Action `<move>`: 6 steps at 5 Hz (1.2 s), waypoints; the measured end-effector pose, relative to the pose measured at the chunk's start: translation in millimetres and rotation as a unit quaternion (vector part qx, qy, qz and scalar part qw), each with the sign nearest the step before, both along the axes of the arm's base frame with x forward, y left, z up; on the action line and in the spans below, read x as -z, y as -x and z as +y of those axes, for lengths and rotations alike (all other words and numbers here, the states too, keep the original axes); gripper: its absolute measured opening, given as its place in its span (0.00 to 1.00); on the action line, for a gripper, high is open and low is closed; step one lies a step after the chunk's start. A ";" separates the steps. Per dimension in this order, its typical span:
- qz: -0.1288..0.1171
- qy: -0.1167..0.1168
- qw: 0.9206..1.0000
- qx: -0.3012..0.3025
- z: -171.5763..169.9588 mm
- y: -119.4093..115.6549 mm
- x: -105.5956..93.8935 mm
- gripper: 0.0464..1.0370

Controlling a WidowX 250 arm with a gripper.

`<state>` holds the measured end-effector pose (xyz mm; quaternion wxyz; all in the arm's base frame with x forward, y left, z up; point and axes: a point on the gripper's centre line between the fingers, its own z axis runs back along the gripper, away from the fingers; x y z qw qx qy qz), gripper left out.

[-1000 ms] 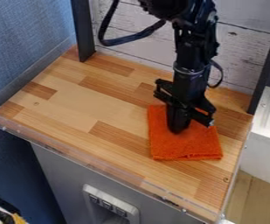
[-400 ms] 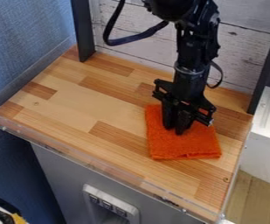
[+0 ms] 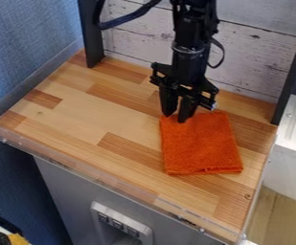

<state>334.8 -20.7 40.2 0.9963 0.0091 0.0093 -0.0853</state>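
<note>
The black gripper [image 3: 176,117] hangs with its fingers slightly parted, tips at the far edge of the orange cloth [image 3: 202,146] (whether touching, I cannot tell). The cloth lies flat on the right side of the striped wooden counter [image 3: 80,110], which has a clear rim [image 3: 80,167]. Whitewashed boards [image 3: 259,62] stand behind; a blue wall [image 3: 22,43] rises at left.
</note>
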 end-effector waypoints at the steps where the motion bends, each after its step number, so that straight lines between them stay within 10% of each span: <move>1: -0.019 0.007 1.000 0.005 2.7 -5.2 -4.7 0.11; 3: -0.043 0.017 0.999 0.009 0.4 -11.4 -3.0 0.01; 6: -0.011 0.023 0.999 0.032 -13.0 -4.4 16.4 0.01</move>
